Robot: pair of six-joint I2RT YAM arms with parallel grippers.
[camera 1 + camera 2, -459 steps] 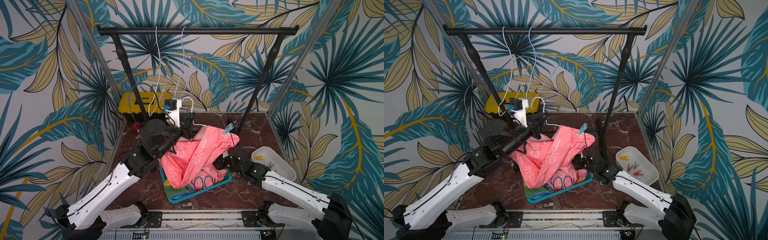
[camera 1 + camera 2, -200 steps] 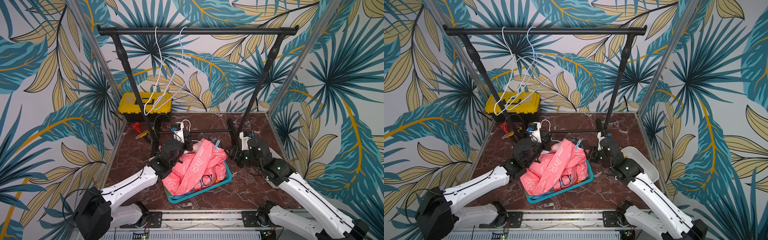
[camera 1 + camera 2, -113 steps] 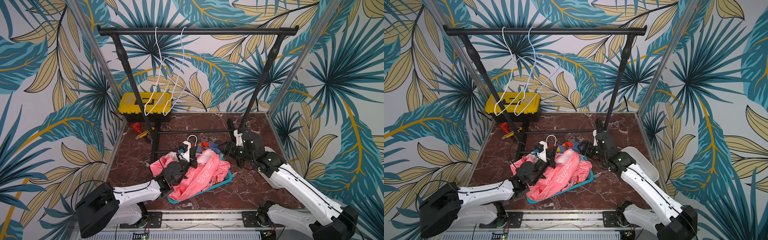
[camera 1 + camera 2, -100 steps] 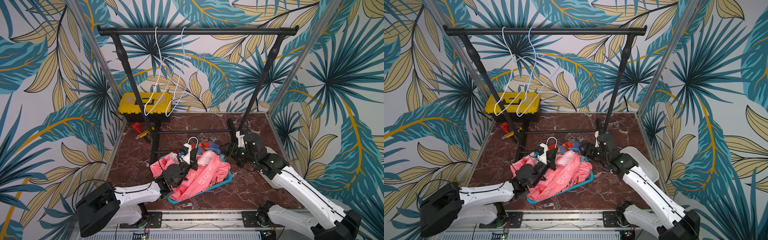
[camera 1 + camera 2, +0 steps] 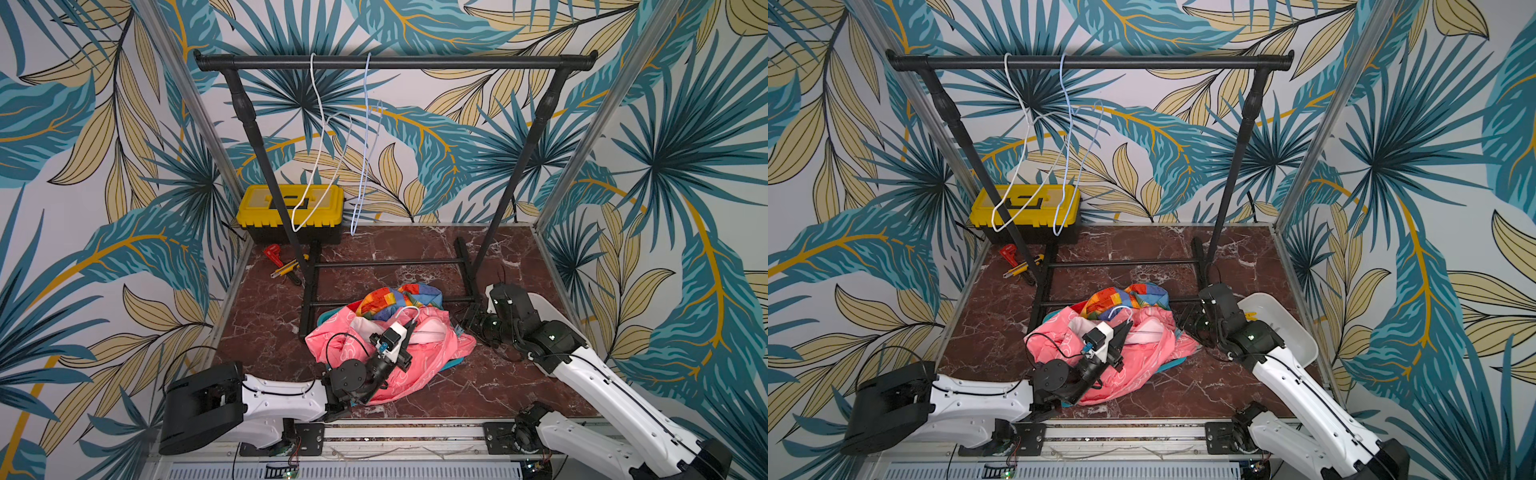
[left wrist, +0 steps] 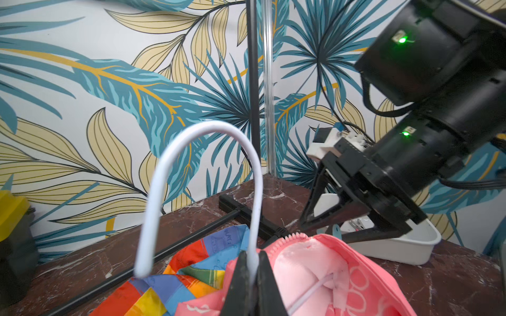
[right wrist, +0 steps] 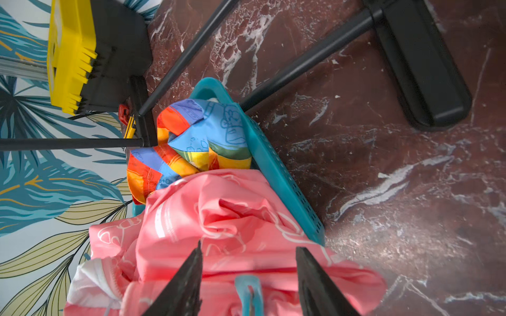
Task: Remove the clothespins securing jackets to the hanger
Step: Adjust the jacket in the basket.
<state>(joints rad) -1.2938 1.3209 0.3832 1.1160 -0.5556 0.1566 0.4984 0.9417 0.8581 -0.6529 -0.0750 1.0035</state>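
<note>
Left gripper (image 6: 253, 255): jaws together, clamped on the neck of the white hanger (image 6: 256, 191), whose hook rises above the fingers. The hanger's lower part is mostly hidden in the pink jacket (image 6: 309, 262), with part of one arm showing in the open neck.

Right gripper (image 7: 249, 246): jaws apart, one on each side of the light blue clothespin (image 7: 247, 290), with a gap on each side and no contact seen. The clothespin is clipped on a fold of the pink jacket at the basket's right-hand end.

Jackets: the pink jacket lies crumpled over the teal basket (image 7: 276, 175) and spills past its front rim in both top views. The rainbow-striped jacket (image 7: 197, 131) sits behind it in the same basket, touching it.

White bin (image 5: 1283, 328): on the marble tabletop (image 5: 415, 249) just beside the right arm. A yellow clothespin (image 5: 1249, 316) lies inside; other contents are too small to tell.

Black rail (image 5: 395, 63): carries two bare hangers (image 5: 318, 124), hanging side by side toward the rail's left end. A yellow toolbox (image 5: 291, 203) stands at the rear left corner.
</note>
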